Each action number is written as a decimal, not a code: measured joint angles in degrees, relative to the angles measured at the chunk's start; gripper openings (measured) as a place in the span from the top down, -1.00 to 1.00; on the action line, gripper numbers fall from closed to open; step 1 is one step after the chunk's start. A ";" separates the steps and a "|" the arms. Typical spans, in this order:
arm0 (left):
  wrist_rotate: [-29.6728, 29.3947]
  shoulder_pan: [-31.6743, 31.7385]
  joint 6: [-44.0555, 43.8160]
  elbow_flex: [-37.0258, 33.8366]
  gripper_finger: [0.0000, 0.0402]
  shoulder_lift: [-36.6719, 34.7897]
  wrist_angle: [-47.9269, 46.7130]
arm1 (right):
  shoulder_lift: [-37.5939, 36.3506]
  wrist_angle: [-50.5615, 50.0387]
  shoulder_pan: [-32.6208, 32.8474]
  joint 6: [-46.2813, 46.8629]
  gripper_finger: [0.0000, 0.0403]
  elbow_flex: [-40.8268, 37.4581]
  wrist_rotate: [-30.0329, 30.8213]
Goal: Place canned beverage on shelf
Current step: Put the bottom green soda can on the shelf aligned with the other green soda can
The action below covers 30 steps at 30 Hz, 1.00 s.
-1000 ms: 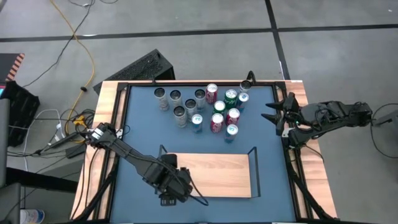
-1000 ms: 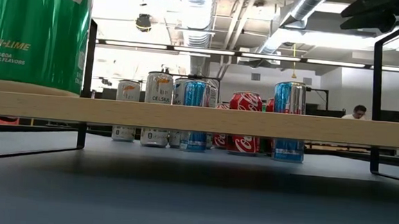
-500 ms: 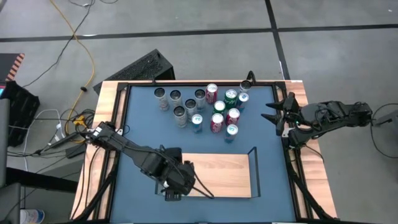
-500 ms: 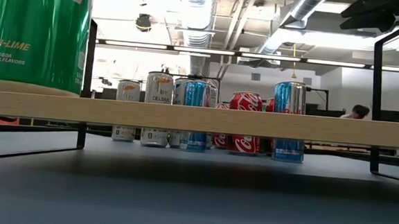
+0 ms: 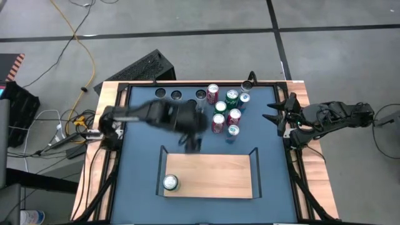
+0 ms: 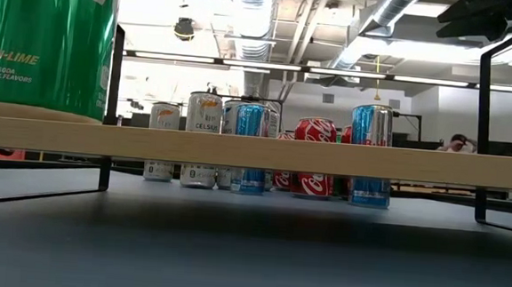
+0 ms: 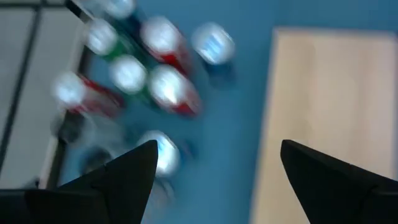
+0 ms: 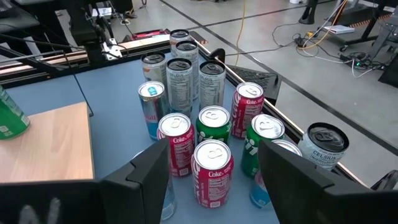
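Observation:
A green can (image 5: 170, 182) stands upright on its base at the near left corner of the light-wood shelf (image 5: 215, 175); it also shows in the low view (image 6: 47, 42) and the right wrist view (image 8: 10, 119). My left gripper (image 5: 189, 145) is open and empty above the blue tabletop, between the shelf's far edge and the cluster of cans (image 5: 215, 109); its wrist view (image 7: 217, 146) looks down on the cans and the shelf board (image 7: 323, 106). My right gripper (image 5: 270, 112) waits open and empty at the table's right edge, facing the cans (image 8: 211, 134).
Several upright cans stand together on the blue tabletop (image 5: 140, 144) near the far edge, silver ones at the left, red, green and blue ones at the right. Thin black rails (image 5: 256, 172) stand at the shelf's short ends. The shelf board right of the green can is bare.
My left gripper has let go of the green can, which stays upright on the shelf's near left corner. The gripper has swung quickly toward the table's far edge and a little right, toward the cluster of cans.

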 joint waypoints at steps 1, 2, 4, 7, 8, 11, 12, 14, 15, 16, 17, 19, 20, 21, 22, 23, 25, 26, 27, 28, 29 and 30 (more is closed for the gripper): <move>0.34 1.95 1.62 -0.03 -0.62 0.01 1.95 | 0.00 -0.01 -0.02 0.01 -0.22 0.00 0.00; 0.66 3.89 3.21 -0.08 -0.62 0.13 3.46 | 0.00 -0.02 -0.02 0.01 -0.22 0.00 0.00; 0.78 7.15 6.42 -0.11 -0.62 0.77 6.92 | -0.02 0.00 -0.02 0.01 -0.22 0.00 0.02; 1.99 11.29 12.07 -0.12 -0.62 1.65 10.91 | -0.02 0.02 -0.02 0.03 -0.22 0.00 0.43; 3.44 12.45 14.14 -0.19 -0.62 1.97 11.78 | -0.02 0.01 -0.07 0.03 -0.22 0.00 0.42; 8.19 15.39 19.06 -0.11 -0.62 3.21 15.41 | 0.00 -0.01 -0.12 0.63 -0.22 0.00 0.59; 9.35 16.17 20.39 -0.11 -0.62 4.01 15.85 | -0.01 -0.10 -0.17 1.17 -0.22 0.00 0.66; 11.28 17.81 23.03 -0.11 -0.62 5.45 18.37 | -0.02 -0.31 -0.17 2.17 -0.22 0.00 0.96; 12.09 18.52 24.13 -0.11 -0.62 6.24 18.56 | 0.00 -0.73 -0.34 2.41 -0.22 0.00 1.28; 12.81 19.11 25.00 -0.13 -0.62 7.19 18.51 | 0.02 -1.02 -0.44 2.96 -0.22 0.00 1.47; 13.57 19.77 25.73 -0.13 -0.62 8.06 19.09 | -0.02 -1.33 -0.48 3.57 -0.22 0.00 1.54; 15.09 20.84 27.38 -0.13 -0.62 9.88 19.42 | 0.02 -1.86 -0.47 3.92 -0.22 0.00 1.74; 15.40 21.27 28.33 -0.14 -0.62 10.80 19.03 | 0.02 -1.60 -0.45 3.92 -0.22 0.00 1.81; 15.53 21.67 29.18 -0.15 -0.62 11.69 19.05 | -0.04 -1.63 -0.45 3.93 -0.22 0.00 1.94; 15.75 21.97 30.01 -0.15 -0.62 12.53 19.20 | 0.01 -1.70 -0.45 4.00 -0.22 0.00 2.35; 16.14 22.17 30.80 -0.15 -0.62 13.36 19.24 | 0.00 -1.64 -0.45 4.11 -0.22 0.00 2.94; 16.68 22.70 31.70 -0.17 -0.62 14.60 19.51 | 0.02 -1.64 -0.47 4.11 -0.22 0.00 3.21; 16.99 22.91 32.29 -0.17 -0.62 15.16 19.60 | 0.04 -1.64 -0.45 4.11 -0.22 0.00 3.24; 17.56 23.13 32.84 -0.17 -0.62 15.70 19.63 | 0.02 -1.64 -0.45 4.11 -0.22 0.00 3.27; 18.04 23.38 33.44 -0.17 -0.62 16.19 19.63 | 0.02 -1.62 -0.45 4.10 -0.22 0.00 3.29; 18.16 23.56 33.84 -0.17 -0.62 16.72 19.78 | 0.02 -1.64 -0.45 4.11 -0.22 0.00 3.40; 18.19 23.80 34.38 -0.17 -0.62 17.23 19.78 | 0.02 -1.64 -0.45 4.11 -0.22 0.00 3.42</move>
